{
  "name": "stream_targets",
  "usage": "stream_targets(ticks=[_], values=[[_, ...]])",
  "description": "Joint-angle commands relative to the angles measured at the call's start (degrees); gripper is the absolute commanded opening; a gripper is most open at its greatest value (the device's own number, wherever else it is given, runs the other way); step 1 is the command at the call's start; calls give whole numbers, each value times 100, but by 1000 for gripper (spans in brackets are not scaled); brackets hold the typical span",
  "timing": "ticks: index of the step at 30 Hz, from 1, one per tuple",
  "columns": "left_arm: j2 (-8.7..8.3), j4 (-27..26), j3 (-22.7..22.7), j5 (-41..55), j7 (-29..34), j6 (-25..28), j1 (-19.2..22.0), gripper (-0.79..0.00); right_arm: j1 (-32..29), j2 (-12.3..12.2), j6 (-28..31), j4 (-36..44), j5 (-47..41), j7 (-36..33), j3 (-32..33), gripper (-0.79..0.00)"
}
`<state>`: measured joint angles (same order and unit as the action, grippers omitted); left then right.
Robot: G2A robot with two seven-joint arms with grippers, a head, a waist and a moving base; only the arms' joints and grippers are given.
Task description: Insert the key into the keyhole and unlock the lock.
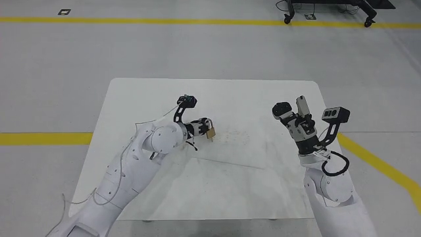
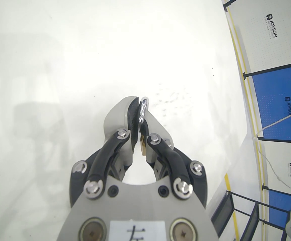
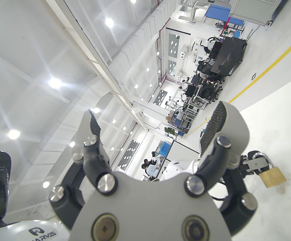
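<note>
Count: one brass padlock with a silver shackle, one white table, two grippers. The padlock hangs over the middle of the table; whether it touches the top, I cannot tell. Shackle clamped tight in the left gripper, brass body below the fingers. The right gripper is over the table's right part, well apart from the padlock — jaws spread wide, nothing between them. One white label with a dark printed character sits on the left wrist plate.
</note>
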<state>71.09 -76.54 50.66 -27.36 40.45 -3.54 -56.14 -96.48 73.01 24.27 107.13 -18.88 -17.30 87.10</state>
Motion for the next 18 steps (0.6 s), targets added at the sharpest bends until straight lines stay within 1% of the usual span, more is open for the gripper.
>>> stream_targets(ticks=[1, 2, 3, 4, 9, 12, 14, 18], values=[[7, 4, -12, -22, 25, -33, 2, -554, 0, 0, 0, 0, 0, 0, 0, 0], [10, 9, -10, -33, 34, -52, 7, -434, 0, 0, 0, 0, 0, 0, 0, 0], [13, 10, -9, -34, 50, -61, 7, -114, 0, 0, 0, 0, 0, 0, 0, 0], [15, 16, 6, 2, 75, -77, 6, 0, 0, 0, 0, 0, 0, 0, 0, 0], [12, -73, 284, 691, 325, 57, 12, 0, 0, 0, 0, 0, 0, 0, 0, 0], [-24, -129, 464, 793, 367, 135, -22, 0, 0, 0, 0, 0, 0, 0, 0, 0], [-50, -231, 594, 880, 307, 235, -107, 0, 0, 0, 0, 0, 0, 0, 0, 0], [-118, -636, 942, 1020, -82, 637, -384, 0, 0, 0, 0, 0, 0, 0, 0, 0]])
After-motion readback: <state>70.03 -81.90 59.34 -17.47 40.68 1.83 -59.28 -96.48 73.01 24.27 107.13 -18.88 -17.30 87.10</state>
